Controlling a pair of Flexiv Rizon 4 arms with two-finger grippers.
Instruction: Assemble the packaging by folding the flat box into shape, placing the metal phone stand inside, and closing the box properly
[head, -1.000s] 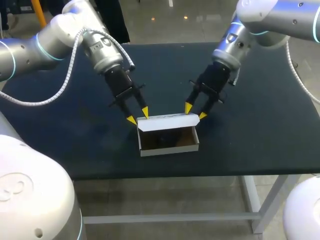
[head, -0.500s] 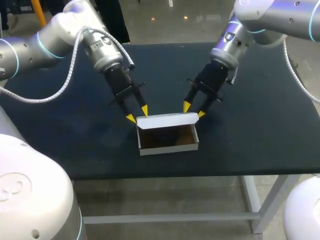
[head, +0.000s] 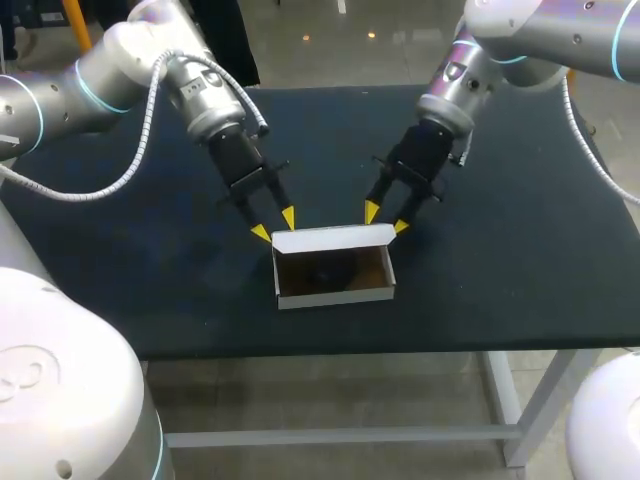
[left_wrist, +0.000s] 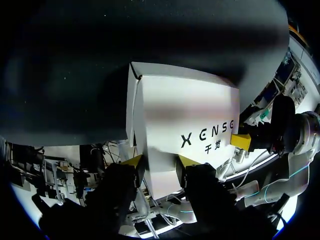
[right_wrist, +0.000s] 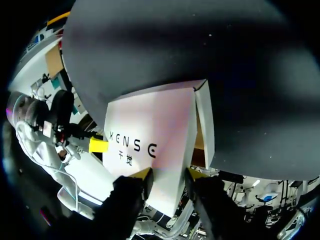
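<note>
A small white box (head: 335, 290) with a brown inside stands open near the table's front edge, its printed lid (head: 333, 238) raised at the back. Something dark lies inside; I cannot make it out. My left gripper (head: 274, 224) is at the lid's left end and my right gripper (head: 386, 218) at its right end, both partly closed. In the left wrist view the lid (left_wrist: 185, 115) runs down between the fingers of my left gripper (left_wrist: 160, 162). The right wrist view shows the lid (right_wrist: 150, 135) likewise between the fingers of my right gripper (right_wrist: 167, 175).
The box stands on a black table (head: 520, 260), with bare surface to both sides and behind the arms. The front edge runs just below the box.
Both grippers have drawn back a little toward the far side. The lid, tilted over the opening a second ago, now stands more upright.
</note>
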